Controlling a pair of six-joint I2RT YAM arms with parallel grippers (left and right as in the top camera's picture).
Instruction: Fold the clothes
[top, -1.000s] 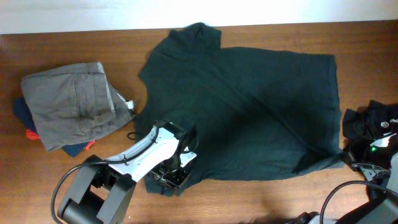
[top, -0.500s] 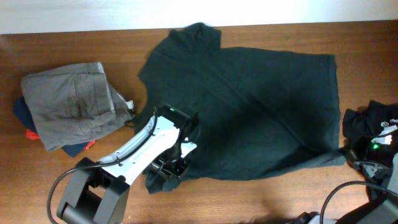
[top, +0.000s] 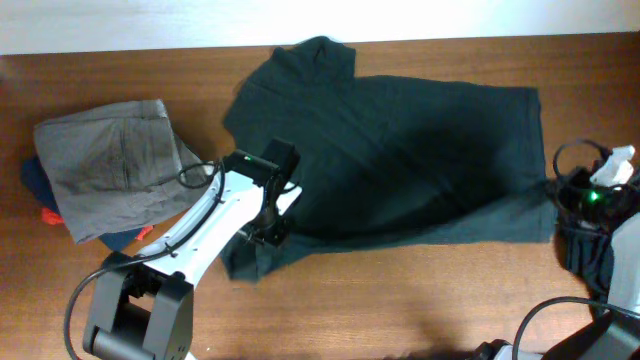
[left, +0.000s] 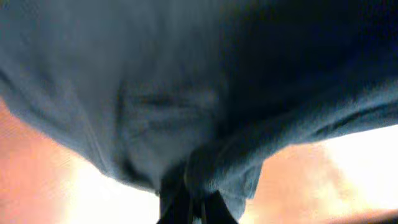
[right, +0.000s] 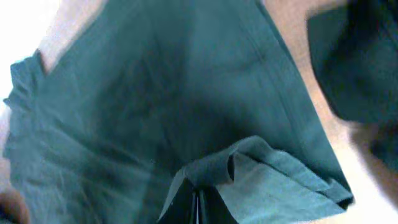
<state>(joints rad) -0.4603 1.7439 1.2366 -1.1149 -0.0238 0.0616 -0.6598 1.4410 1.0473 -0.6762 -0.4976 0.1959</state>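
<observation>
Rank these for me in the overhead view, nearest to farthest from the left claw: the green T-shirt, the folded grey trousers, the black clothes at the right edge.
1. green T-shirt: its near hem is pinched in the left claw.
2. grey trousers: folded pile to the claw's left.
3. black clothes: across the table, at the far right edge.

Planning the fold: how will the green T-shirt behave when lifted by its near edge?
Probably floppy: the green T-shirt bunches and sags where the left gripper pinches it. Likely light, since its thin hem curls over at the right gripper. Expect it to drape, not hold shape.
</observation>
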